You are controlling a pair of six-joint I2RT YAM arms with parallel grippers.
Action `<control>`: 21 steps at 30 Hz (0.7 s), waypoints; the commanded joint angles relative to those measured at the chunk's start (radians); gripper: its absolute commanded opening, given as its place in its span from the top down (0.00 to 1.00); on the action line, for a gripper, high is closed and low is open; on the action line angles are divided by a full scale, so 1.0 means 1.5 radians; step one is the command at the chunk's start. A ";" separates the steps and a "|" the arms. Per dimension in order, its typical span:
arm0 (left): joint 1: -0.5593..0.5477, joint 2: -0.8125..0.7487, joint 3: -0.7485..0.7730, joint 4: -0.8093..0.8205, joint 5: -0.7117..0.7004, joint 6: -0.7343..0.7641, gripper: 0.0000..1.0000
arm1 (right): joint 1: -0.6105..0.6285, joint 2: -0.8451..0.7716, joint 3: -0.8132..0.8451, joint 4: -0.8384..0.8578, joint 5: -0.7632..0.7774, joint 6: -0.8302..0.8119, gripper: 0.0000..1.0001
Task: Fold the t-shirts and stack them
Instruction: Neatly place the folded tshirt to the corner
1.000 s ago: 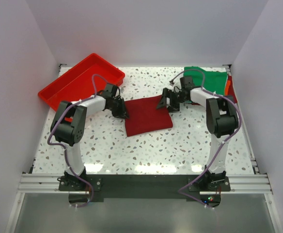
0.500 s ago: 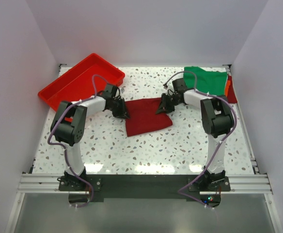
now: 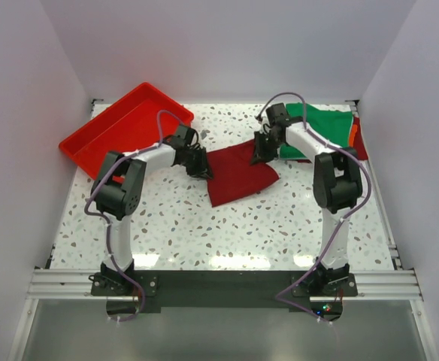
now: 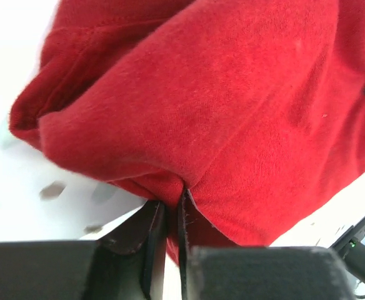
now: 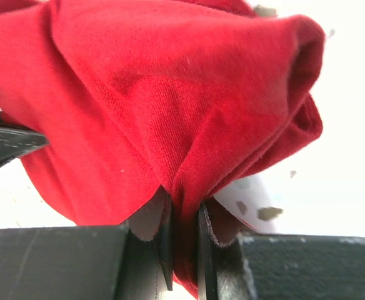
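The maroon t-shirt (image 3: 242, 177) is shifting away from the red tray (image 3: 118, 124). The left gripper (image 3: 202, 167) and right gripper (image 3: 258, 156) are pinching its corners tight (thin bites), so uneven pulling is risking a slip.

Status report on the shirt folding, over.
Left claw and right claw shut on dark red shirt. Green shirt far right. Nothing blocking seen.

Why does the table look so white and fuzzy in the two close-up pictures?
Left wrist view: bright light washes out the table, its speckles blurred, while the dark red shirt looks sharp. Right wrist view: same glare, speckles smeared. Top view: even light, crisp speckles.
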 commanded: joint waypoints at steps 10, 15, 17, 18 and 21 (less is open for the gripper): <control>-0.005 -0.017 0.050 -0.010 -0.004 0.005 0.31 | -0.014 0.045 0.364 -0.245 0.164 -0.075 1.00; -0.002 -0.058 -0.040 0.007 -0.012 0.009 0.26 | -0.023 0.087 0.487 -0.305 0.205 -0.091 1.00; 0.002 -0.072 -0.079 0.013 -0.014 0.012 0.26 | -0.026 0.095 0.512 -0.314 0.214 -0.096 1.00; 0.003 -0.084 -0.090 0.014 -0.018 0.013 0.25 | -0.031 0.096 0.522 -0.323 0.217 -0.098 1.00; 0.010 -0.100 -0.125 0.020 -0.023 0.018 0.25 | -0.044 0.093 0.554 -0.330 0.219 -0.100 1.00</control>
